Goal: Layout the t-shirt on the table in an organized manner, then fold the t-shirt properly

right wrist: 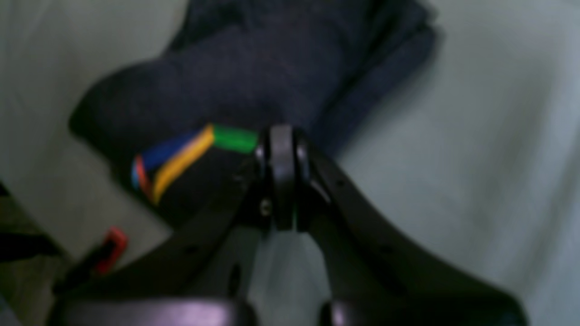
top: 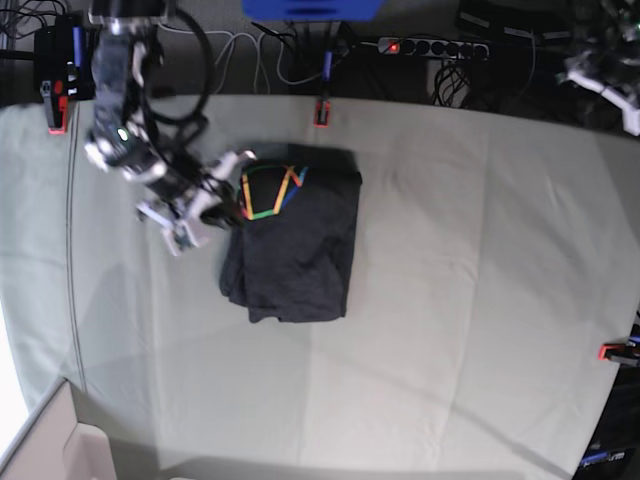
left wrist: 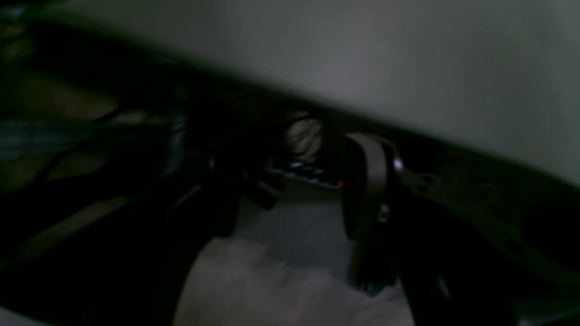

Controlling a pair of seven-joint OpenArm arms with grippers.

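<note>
Folded into a compact dark charcoal cotton t-shirt (top: 295, 235) with its orange, yellow, green and blue line print (top: 272, 190) facing up, lying left of centre on the wide counter draped in pale grey-green cloth (top: 480, 250), nearer the far edge. Right gripper (right wrist: 282, 149) with jaws pressed together at the shirt's edge just beside the print; any pinch of fabric impossible to tell. Left gripper (left wrist: 294, 190) off the counter, jaws apart, holding nothing. Small red clamp (top: 321, 112) on the far edge.

Dark t-shirt (top: 297, 240) folded compact, multicoloured print up, on pale table (top: 470, 260).
</note>
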